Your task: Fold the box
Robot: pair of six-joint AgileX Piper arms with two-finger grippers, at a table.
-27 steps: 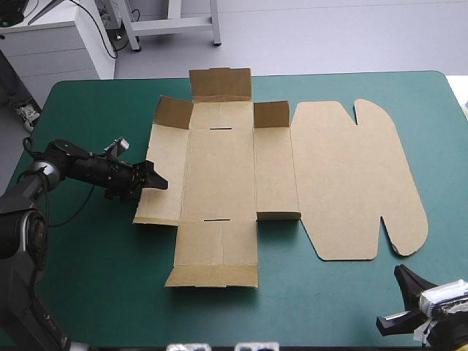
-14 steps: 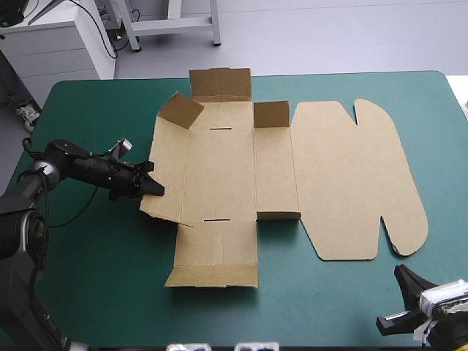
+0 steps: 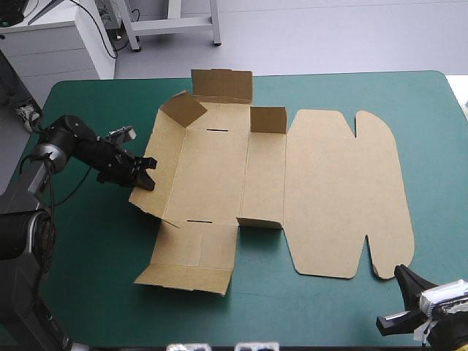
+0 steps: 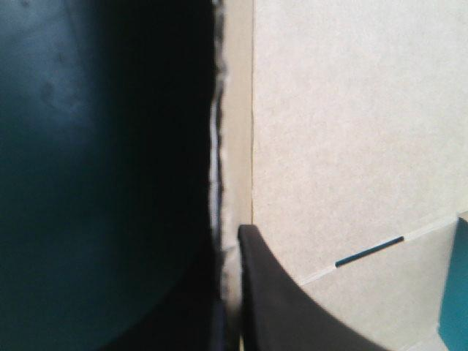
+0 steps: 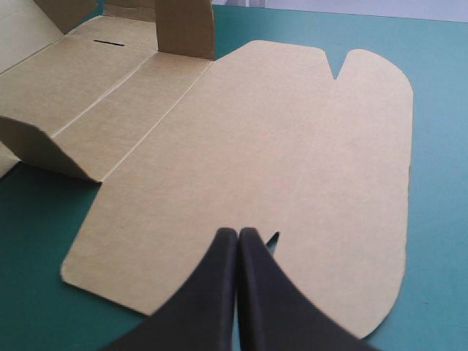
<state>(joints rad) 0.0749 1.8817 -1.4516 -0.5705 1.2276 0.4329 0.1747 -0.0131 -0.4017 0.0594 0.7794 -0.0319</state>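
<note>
The brown box [image 3: 219,175] lies mid-bench [image 3: 88,263], mostly flat. The left gripper [image 3: 148,175] has its black fingers pinching the left wall. Pull that wall to turn the whole sheet on the bench. The right gripper [image 5: 238,235], fingers pressed together, hovers by the lid's near edge.

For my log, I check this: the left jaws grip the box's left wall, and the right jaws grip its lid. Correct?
No: the right jaws grip nothing. The right wrist view shows them shut, the lid lying flat ahead. The rest is right.
</note>
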